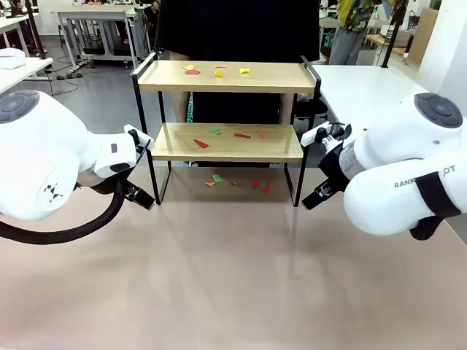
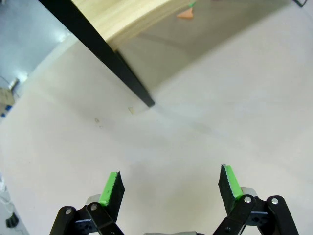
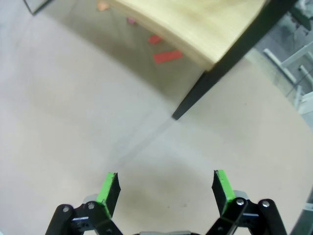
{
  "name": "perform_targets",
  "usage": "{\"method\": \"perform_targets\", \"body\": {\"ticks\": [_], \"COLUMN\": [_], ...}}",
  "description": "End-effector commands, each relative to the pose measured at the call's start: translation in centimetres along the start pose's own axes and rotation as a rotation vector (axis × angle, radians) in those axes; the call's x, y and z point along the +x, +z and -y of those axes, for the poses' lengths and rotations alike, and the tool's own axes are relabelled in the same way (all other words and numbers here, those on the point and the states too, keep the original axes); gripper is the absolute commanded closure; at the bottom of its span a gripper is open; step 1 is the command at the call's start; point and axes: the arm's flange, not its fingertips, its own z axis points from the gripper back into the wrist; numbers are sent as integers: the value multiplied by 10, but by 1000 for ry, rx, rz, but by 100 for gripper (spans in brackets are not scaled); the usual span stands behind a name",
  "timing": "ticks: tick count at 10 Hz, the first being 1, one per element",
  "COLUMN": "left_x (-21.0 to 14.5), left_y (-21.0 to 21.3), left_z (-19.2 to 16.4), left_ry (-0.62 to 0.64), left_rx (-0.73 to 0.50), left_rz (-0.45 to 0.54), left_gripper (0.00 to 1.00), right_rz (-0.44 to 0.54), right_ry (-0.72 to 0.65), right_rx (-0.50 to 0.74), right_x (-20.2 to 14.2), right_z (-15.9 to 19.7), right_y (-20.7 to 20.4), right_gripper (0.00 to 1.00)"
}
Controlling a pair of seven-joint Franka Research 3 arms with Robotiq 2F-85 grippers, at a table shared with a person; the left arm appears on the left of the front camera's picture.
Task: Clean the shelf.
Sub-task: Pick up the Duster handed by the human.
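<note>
The shelf (image 1: pixel 226 141) stands at mid table, two light wooden boards in a black frame. Small yellow, red and orange scraps (image 1: pixel 217 71) lie on its top board, red and green scraps (image 1: pixel 216 134) on the lower board, and more scraps (image 1: pixel 237 181) on the table beneath. My left gripper (image 1: pixel 139 195) hangs open beside the shelf's front left leg (image 2: pixel 122 73), fingers empty over bare table. My right gripper (image 1: pixel 318 195) hangs open by the front right leg (image 3: pixel 215 78). Red scraps (image 3: pixel 166 56) show under the lower board in the right wrist view.
A person in black stands right behind the shelf (image 1: pixel 237 29). A white table (image 1: pixel 361 84) adjoins at the right rear. The near half of the beige tabletop (image 1: pixel 233 277) holds nothing. Other tables and chairs stand farther back.
</note>
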Motion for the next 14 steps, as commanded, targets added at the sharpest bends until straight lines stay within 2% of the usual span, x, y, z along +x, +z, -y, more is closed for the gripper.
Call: {"method": "perform_targets", "body": {"ticks": [1,4,5,7,8,9,10,11,14], "left_x": [9,5,-1,-24,-36,-46,-48,-50,-50], "left_y": [39,72,74,68,66,65,65,82,82], "left_z": [-36,-94,-118,-169,-188,-201,-199,-180,-180], "left_ry": [-10,-133,-216,-434,-474,-455,-386,-444,-444], "left_rx": [-79,-285,-356,-540,-567,-579,-565,-510,-510], "left_rz": [7,8,29,144,202,258,291,220,220], "left_gripper": [0,0,0,0,0,0,0,0,0], "right_rz": [64,190,228,291,316,338,324,293,293], "right_ry": [-35,-50,-52,-3,14,-13,-70,-20,-20], "right_rx": [63,197,214,269,286,273,263,238,238], "right_x": [11,-9,-21,-49,-62,-72,-75,-79,-79], "right_z": [44,115,142,189,206,220,218,207,207], "right_y": [44,78,81,77,72,64,57,85,85], "right_gripper": [0,0,0,0,0,0,0,0,0]}}
